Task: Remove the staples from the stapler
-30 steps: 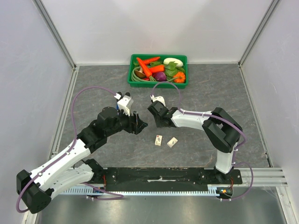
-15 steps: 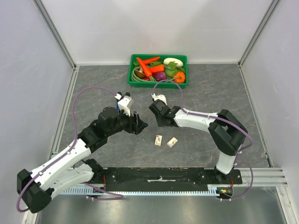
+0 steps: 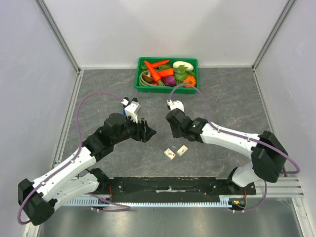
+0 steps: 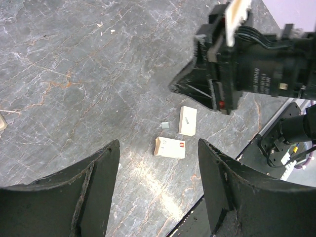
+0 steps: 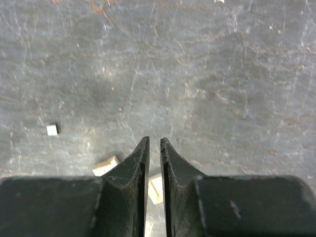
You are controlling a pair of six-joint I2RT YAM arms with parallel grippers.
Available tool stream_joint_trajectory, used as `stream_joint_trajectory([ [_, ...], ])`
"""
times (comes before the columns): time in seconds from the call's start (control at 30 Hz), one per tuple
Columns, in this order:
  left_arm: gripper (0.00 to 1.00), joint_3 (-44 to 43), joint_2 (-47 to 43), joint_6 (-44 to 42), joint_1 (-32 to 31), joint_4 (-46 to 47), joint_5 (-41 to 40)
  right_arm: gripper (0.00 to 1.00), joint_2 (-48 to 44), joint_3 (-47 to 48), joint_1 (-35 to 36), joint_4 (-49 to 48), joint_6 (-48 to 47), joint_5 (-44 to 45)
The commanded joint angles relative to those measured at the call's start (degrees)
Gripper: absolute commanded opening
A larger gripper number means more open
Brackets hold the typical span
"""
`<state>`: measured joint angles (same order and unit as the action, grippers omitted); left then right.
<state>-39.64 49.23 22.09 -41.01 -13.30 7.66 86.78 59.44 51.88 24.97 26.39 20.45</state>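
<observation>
Two small cream blocks [image 4: 170, 147] lay on the worktop [image 3: 98, 84], lower centre of the overhead view. The left hand [image 4: 158, 145] gaped wide apart, empty. The right hand [image 5: 154, 140] was nearly together, gripping nothing.

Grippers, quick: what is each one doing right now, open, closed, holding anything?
Left gripper: open wide, empty, above two small cream blocks on the table.
Right gripper: nearly closed, only a thin slit between the fingers, nothing visible in it.
</observation>
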Motion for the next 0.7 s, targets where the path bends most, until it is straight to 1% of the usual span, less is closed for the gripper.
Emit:
stream_joint_trajectory([
  [0.0,0.70,-0.35,0.16,1.38,-0.29,1.08,0.16,0.22,-5.74,-4.15,0.94,2.36,2.17,0.91],
  [0.13,0.70,-0.97,-0.01,1.21,-0.29,0.29,-0.28,0.23,-7.85,-6.26,1.73,2.19,2.96,-1.10],
  [0.2,0.70,-1.32,-0.19,1.12,-0.29,-0.23,-0.37,0.27,-8.21,-7.23,2.44,1.14,2.96,-2.86],
  [0.4,0.70,-1.41,-1.33,1.20,-0.38,-1.90,-1.24,0.36,-3.47,-6.88,4.28,-0.97,2.44,-3.04],
  [0.57,0.70,-0.97,-2.03,1.20,-0.29,-3.05,-1.68,0.43,0.40,-5.83,4.46,-3.08,1.30,-3.22],
  [0.67,0.70,-0.70,-2.47,1.20,-0.29,-3.40,-1.86,0.44,2.51,-5.39,4.46,-3.44,0.59,-2.52],
])
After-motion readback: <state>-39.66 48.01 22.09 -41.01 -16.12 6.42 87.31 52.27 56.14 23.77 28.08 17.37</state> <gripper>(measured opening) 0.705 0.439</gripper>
